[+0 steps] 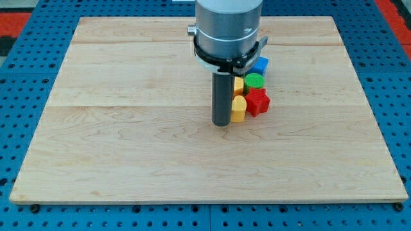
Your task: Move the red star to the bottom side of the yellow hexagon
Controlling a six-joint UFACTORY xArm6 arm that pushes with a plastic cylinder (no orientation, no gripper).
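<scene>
The red star point(258, 101) lies near the board's centre, a little toward the view's right. A yellow block point(238, 109) touches its left side. Another yellow block point(238, 85) sits just above that one, half hidden by the rod; I cannot tell which of the two is the hexagon. My tip point(221, 123) rests on the board just left of the lower yellow block, touching or nearly touching it. A green round block point(255, 81) sits above the red star. A blue block point(260, 65) sits above the green one.
The blocks form one tight cluster right of the rod. The wooden board point(128, 128) lies on a blue pegboard table point(19, 38). The arm's grey body point(228, 29) hides part of the board's top middle.
</scene>
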